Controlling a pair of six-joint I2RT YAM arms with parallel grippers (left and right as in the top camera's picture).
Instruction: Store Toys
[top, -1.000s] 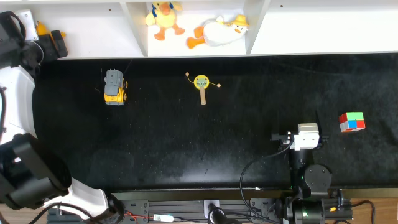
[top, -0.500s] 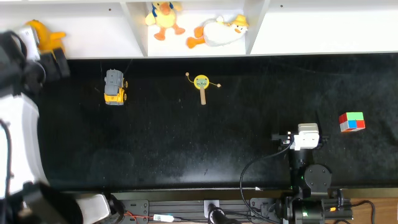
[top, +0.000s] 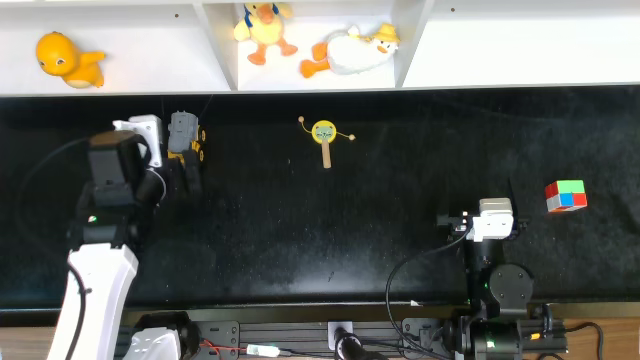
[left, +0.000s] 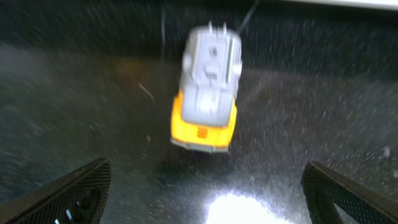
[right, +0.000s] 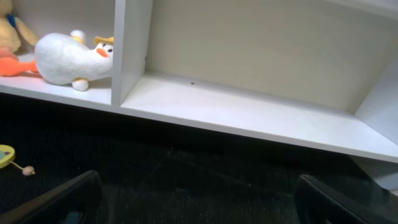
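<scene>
A grey and yellow toy truck (top: 183, 131) (left: 208, 93) stands on the black table near the shelf. My left gripper (top: 187, 172) (left: 205, 182) hangs open just on the near side of it, nothing between the fingers. An orange toy (top: 68, 60) lies in the left shelf compartment. A yellow plush duck (top: 265, 25) and a white plush goose (top: 350, 50) (right: 68, 59) lie in the middle compartment. A yellow rattle drum (top: 324, 133) (right: 7, 155) and a coloured cube (top: 565, 196) rest on the table. My right gripper (right: 196, 190) stays open and empty at the near right, facing the shelf.
The white shelf (top: 500, 60) runs along the table's far edge; its right compartment (right: 249, 112) holds nothing. The right arm (top: 492, 222) stands near the front edge, left of the cube. Wide bare black table lies between the arms.
My left gripper has drawn back out of the left shelf compartment, leaving the orange toy there, and has swung right and down to the toy truck. The right arm has not moved.
</scene>
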